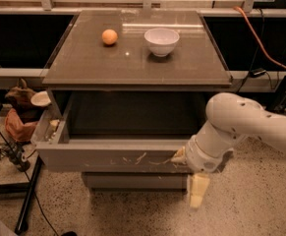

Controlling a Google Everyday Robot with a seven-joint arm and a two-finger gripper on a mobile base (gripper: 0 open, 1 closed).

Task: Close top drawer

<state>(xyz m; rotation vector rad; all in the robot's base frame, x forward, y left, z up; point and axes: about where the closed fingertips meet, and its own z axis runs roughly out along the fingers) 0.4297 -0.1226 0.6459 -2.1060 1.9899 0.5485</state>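
top drawer jutting open, gripper low at its front's right end

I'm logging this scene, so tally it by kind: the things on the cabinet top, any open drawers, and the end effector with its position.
Orange: 1
Bowl: 1
Open drawer: 1
End effector: 1, hanging low at the drawer front's right end
Total: 4
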